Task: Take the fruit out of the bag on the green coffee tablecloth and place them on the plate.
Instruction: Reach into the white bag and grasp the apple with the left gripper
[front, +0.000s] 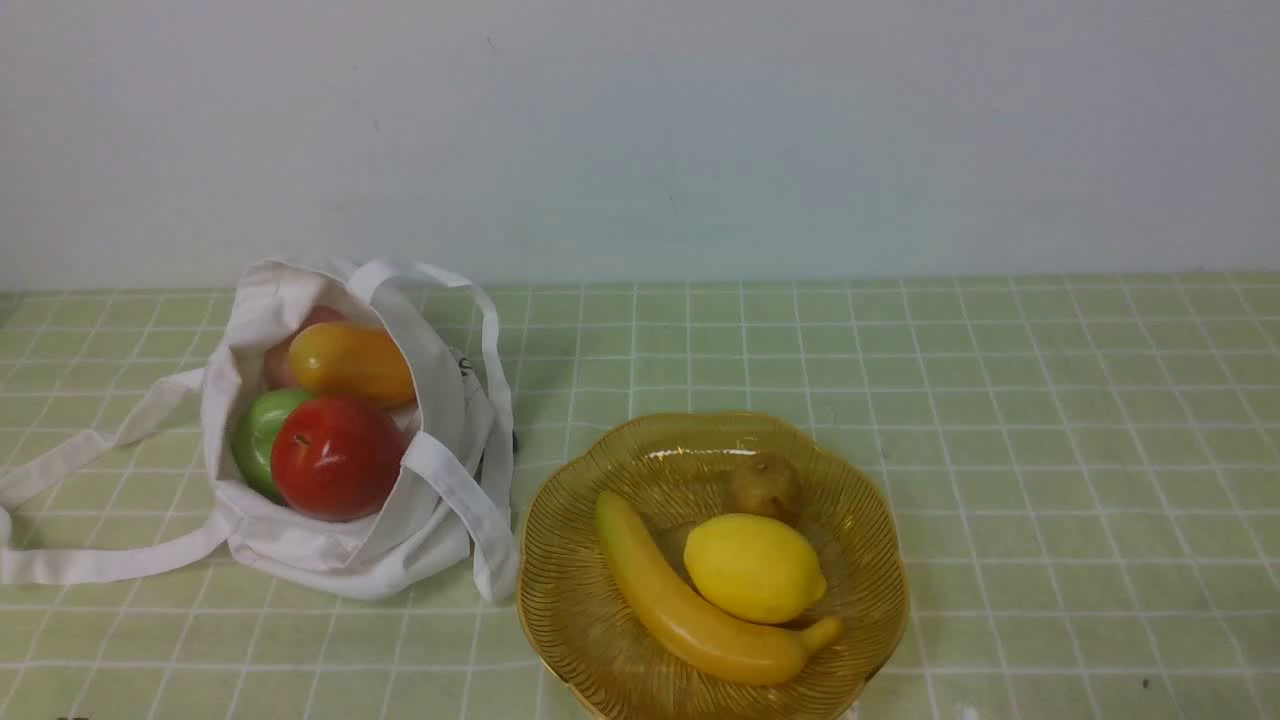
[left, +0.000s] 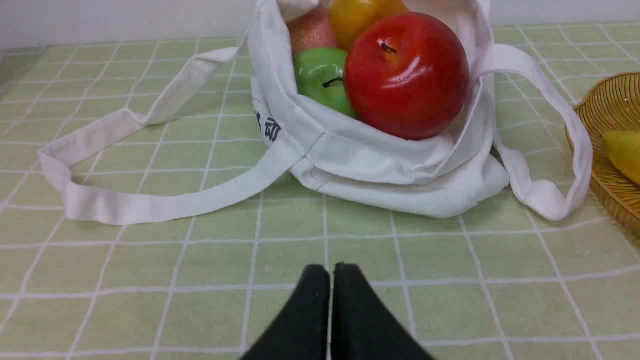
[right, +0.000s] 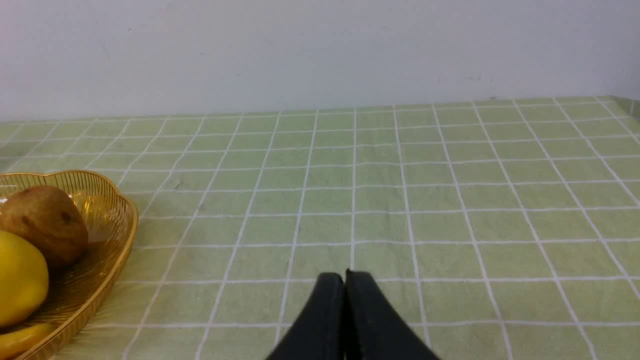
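Pale green checked tablecloth (front: 1000, 400) covers the worktop, with a blank white wall behind. White cloth bag (front: 300, 555) slumps at centre-left, mouth open. Red apple (front: 335, 455) sits on top, with green apple (front: 258, 430), mango-like fruit (front: 350, 362) and pinkish fruit (left: 310, 32) behind.

Judged: fruit light, rigid, glossy, likely slippery. Take the red apple across its widest girth. Soft bag rim and strap (front: 460, 490) may snag.

Amber plate (front: 580, 610), lower centre, already holds banana (front: 680, 610), lemon (front: 752, 567) and brown fruit (front: 765, 485), so room is tight.

Left fingers (left: 312, 305) and right fingers (right: 327, 310) are pressed together, empty.
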